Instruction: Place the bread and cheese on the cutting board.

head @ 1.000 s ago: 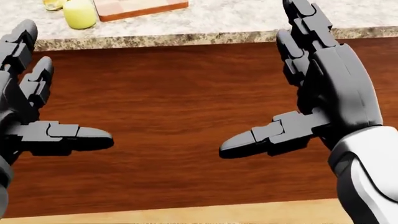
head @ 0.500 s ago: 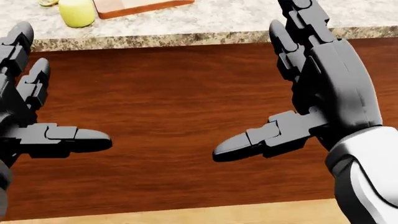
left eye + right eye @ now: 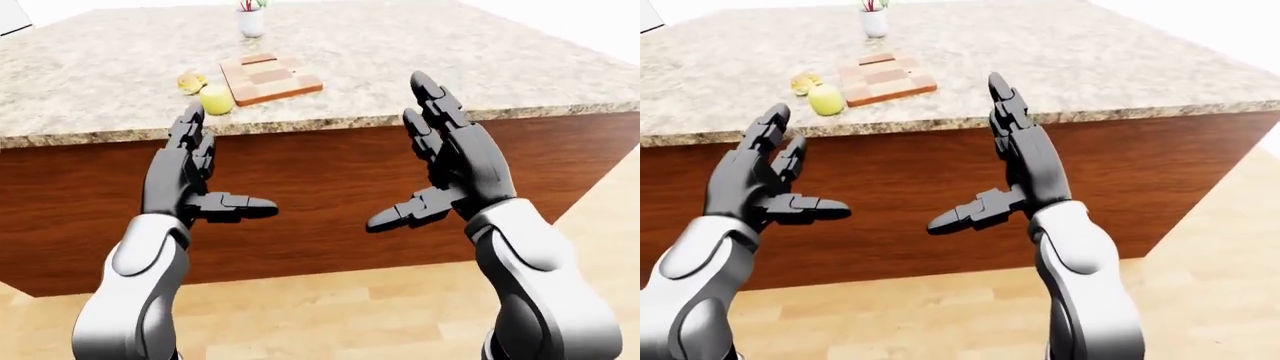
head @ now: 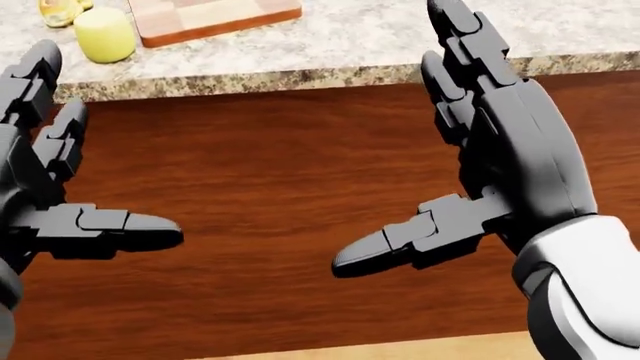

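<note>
A checkered wooden cutting board (image 3: 270,77) lies on the granite counter (image 3: 420,52) near its edge. Just left of it stands a pale yellow cylinder of cheese (image 3: 216,99), with a yellowish lump, likely the bread (image 3: 190,80), right behind it. My left hand (image 3: 230,161) and right hand (image 3: 398,150) are both raised before the counter's brown wooden side, palms facing each other. Their fingers are spread and hold nothing. Both hands are below and short of the counter's top. The head view shows the board's corner (image 4: 210,16) and the cheese (image 4: 104,34) at its top left.
A white cup with utensils (image 3: 250,21) stands farther up the counter, beyond the board. The counter's wood-panelled side (image 3: 320,180) rises directly ahead of the hands. Light wooden floor (image 3: 330,315) runs below, with the counter's corner at the right.
The whole head view has shifted: counter edge, board and cheese sit lower and a little further left, so the camera moved. Both hands keep their open pose, the right slightly more leftward.
</note>
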Motion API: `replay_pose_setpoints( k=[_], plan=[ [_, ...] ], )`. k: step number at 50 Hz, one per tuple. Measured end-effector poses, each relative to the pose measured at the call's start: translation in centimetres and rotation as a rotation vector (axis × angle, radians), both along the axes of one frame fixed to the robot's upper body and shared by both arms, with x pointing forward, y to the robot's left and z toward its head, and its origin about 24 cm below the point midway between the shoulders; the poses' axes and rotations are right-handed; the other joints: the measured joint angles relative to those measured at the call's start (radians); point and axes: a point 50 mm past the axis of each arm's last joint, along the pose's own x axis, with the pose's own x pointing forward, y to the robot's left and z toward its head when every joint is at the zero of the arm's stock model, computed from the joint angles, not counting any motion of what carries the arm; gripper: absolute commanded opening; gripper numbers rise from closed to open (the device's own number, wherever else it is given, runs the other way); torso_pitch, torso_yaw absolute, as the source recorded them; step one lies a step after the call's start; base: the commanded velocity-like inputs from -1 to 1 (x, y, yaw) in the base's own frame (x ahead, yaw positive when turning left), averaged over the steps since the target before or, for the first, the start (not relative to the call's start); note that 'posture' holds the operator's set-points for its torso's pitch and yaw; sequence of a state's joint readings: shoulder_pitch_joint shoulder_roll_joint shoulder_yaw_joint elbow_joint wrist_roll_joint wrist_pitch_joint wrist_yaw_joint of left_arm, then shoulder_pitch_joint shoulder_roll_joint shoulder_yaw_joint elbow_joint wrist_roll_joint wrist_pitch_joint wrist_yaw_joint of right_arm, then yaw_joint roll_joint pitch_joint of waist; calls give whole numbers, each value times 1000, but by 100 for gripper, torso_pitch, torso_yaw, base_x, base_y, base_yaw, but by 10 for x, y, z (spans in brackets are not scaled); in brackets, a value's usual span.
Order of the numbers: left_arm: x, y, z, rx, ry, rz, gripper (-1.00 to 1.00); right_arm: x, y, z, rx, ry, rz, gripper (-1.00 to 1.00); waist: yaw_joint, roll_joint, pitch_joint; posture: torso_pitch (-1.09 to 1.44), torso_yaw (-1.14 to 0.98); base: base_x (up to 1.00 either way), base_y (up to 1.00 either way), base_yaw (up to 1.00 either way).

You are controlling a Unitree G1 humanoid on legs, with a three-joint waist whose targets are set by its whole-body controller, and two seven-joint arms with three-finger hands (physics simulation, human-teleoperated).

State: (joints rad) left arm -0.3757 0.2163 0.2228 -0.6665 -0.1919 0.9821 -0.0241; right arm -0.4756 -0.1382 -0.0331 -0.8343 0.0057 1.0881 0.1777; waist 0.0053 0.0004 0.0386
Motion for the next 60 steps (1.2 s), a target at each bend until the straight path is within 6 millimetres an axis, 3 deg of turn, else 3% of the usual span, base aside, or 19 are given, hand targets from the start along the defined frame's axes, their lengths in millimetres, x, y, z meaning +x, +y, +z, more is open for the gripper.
replay_pose_setpoints(
  k=[3, 8, 11, 14, 15, 18, 26, 29, 30, 33, 35, 37, 41, 46, 52, 55, 57, 60],
  plan=[
    [1, -1, -1, -1, 9, -1, 100, -2, 0, 1, -9, -8, 4, 100, -5, 5, 1, 0, 0, 0, 7, 0],
    [2, -2, 2, 4, 4, -4, 100, -3, 0, 4, -22, -32, 10, 100, -5, -17, -13, 0, 0, 0, 17, 0],
    [1, -1, 7, 9, -22, 6, 100, -5, 3, 9, -28, -62, 30, 100, -6, 11, -5, 0, 0, 0, 25, 0],
    [2, -2, 11, 11, -35, 1, 100, -5, 3, 11, -30, -73, 33, 100, -14, 76, -8, 0, 0, 0, 25, 0],
    [2, 0, 10, 12, -29, 6, 100, -5, 5, 10, -25, -64, 41, 100, -8, 68, -4, 0, 0, 0, 24, 0],
    [4, 4, 4, 7, 10, 27, 100, -2, 9, 4, -31, -20, 65, 100, -1, 71, 0, 0, 0, 0, 25, 0],
    [3, 1, 5, 9, -11, 11, 100, -6, 7, 8, -26, -56, 57, 100, -21, -10, 0, 0, 0, 0, 24, 0],
    [2, 1, 4, 10, -9, 16, 100, -6, 8, 7, -27, -52, 62, 100, -22, -52, -10, 0, 0, 0, 22, 0],
    [3, -1, 3, 4, -4, 9, 100, -5, 6, 5, -29, -43, 53, 100, -32, -39, -8, 0, 0, 0, 23, 0],
    [4, -6, -4, 3, 28, -17, 100, -4, 2, 1, -24, -17, 29, 100, -21, -47, -18, 0, 0, 0, 22, 0],
    [4, -6, -3, 3, 27, -18, 100, -4, 3, 2, -25, -29, 31, 100, -14, -33, -21, 0, 0, 0, 23, 0],
    [3, -5, 0, 5, 6, -13, 100, -6, 4, 4, -25, -46, 39, 100, -13, -3, -12, 0, 0, 0, 23, 0],
    [1, -4, 2, 6, -19, -11, 100, -6, 5, 4, -26, -51, 42, 100, -20, 77, -10, 0, 0, 0, 23, 0],
    [2, 6, -7, 3, 30, 38, 100, -6, 13, -1, -25, -15, 89, 100, -2, 53, 0, 0, 0, 3, 19, 0],
    [-1, 0, 0, 9, -7, 14, 100, -9, 9, 6, -19, -60, 69, 100, -9, -7, 4, 0, 0, 9, 15, 0],
    [0, -1, 3, 12, -18, 10, 100, -10, 9, 5, -18, -61, 72, 100, -7, -52, -1, 0, 0, 9, 12, 0],
    [1, -4, 3, 9, -12, -5, 100, -8, 6, 3, -17, -45, 57, 100, -20, -33, 4, 0, 0, 9, 5, 0],
    [2, -8, 0, 11, 17, -32, 100, -5, 2, 0, -12, -15, 31, 100, -15, -26, 2, 0, 0, 9, 4, 0]
  ],
)
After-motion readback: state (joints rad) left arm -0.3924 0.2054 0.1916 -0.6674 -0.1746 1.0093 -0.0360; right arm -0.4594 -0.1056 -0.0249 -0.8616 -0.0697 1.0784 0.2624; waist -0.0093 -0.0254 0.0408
